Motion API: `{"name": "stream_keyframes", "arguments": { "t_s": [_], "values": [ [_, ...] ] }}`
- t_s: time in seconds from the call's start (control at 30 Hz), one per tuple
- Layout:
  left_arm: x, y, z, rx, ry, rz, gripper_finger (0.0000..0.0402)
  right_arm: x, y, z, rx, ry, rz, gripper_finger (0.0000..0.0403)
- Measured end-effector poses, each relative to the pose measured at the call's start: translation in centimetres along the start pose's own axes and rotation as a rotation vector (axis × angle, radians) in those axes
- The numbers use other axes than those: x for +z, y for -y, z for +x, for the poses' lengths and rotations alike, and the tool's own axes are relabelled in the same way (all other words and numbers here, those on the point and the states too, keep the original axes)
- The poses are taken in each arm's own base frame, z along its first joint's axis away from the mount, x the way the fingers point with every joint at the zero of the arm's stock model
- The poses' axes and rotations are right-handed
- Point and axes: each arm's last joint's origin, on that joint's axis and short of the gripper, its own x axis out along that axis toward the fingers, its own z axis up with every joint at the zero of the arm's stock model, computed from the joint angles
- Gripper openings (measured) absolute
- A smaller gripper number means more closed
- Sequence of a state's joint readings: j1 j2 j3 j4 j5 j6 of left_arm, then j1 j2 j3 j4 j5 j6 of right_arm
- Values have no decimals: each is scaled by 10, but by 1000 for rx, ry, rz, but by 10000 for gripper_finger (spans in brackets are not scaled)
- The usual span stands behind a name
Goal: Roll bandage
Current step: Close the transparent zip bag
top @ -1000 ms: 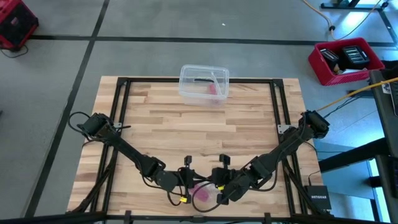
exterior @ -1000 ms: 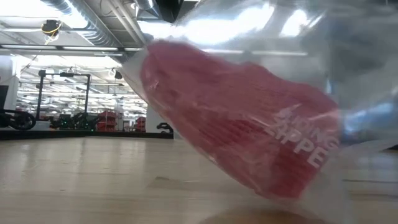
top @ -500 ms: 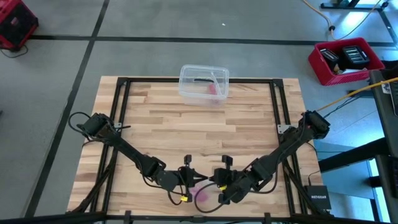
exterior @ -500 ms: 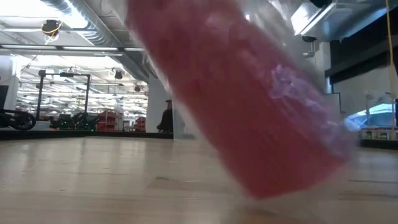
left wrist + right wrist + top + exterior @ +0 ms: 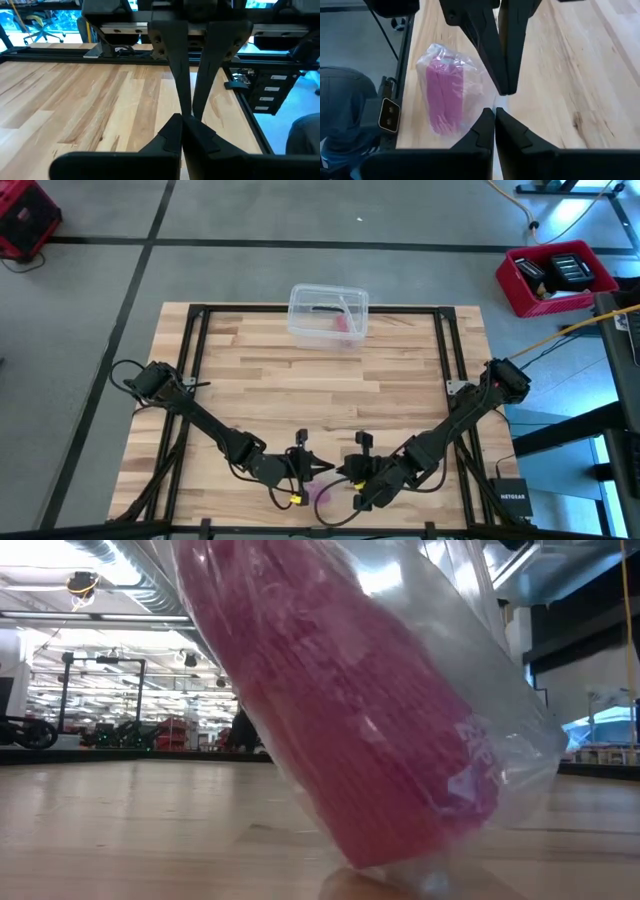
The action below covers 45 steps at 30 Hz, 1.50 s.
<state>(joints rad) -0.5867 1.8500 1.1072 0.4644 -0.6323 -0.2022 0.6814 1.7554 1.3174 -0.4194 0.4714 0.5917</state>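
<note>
While both arms are reaching in toward the near edge of the tabletop (image 5: pixel 300 380), I am seeing the bandage (image 5: pixel 445 95) hanging in the air close to that edge, between the two claws. It is a pink ribbed roll, cylinder-shaped, sitting inside a crinkled clear wrapper (image 5: pixel 480 690); pale lettering is showing on the film, but I am not able to read it. The left claw (image 5: pixel 186 107) is staying pressed together, fingers touching, holding nothing that I can see. The right claw (image 5: pixel 495 117) is likewise pressed together beside the roll; whether it is pinching the wrapper film, I cannot tell. The wood-plank middle of the tabletop is lying open for moving. A clear plastic box (image 5: pixel 328 315) is sitting at the far edge, well apart from the claws.
</note>
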Motion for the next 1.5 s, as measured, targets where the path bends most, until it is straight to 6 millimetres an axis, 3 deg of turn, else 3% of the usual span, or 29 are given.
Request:
{"name": "stream_keyframes", "arguments": {
  "t_s": [0.17, 0.3, 0.5, 0.73, 0.9, 1.1, 1.3, 1.5],
  "values": [
    [7, 0, -6, -23, -2, -10, 16, 0, 0, 0, 6, -3, -23, 5],
    [17, -1, -12, -92, -13, -54, 56, 0, 0, 0, 15, -11, -24, 9],
    [12, -5, 1, -81, -116, -37, 123, 0, 0, 0, 16, -10, -47, 3],
    [17, -8, 9, -86, -113, -5, 139, 0, 0, 0, 16, -9, -47, 6],
    [10, -14, 12, -127, -208, -22, 139, 0, 0, 0, 16, -10, -54, 5],
    [11, -19, 15, -117, -201, -25, 126, 0, 0, 0, 17, -7, -52, 5],
    [12, -21, 17, -125, -189, -2, 81, 1, -1, 0, 19, -4, -50, 8],
    [14, -20, 17, -136, -167, 19, 8, 1, 0, 0, 18, -3, -50, 24]
  ]
}}
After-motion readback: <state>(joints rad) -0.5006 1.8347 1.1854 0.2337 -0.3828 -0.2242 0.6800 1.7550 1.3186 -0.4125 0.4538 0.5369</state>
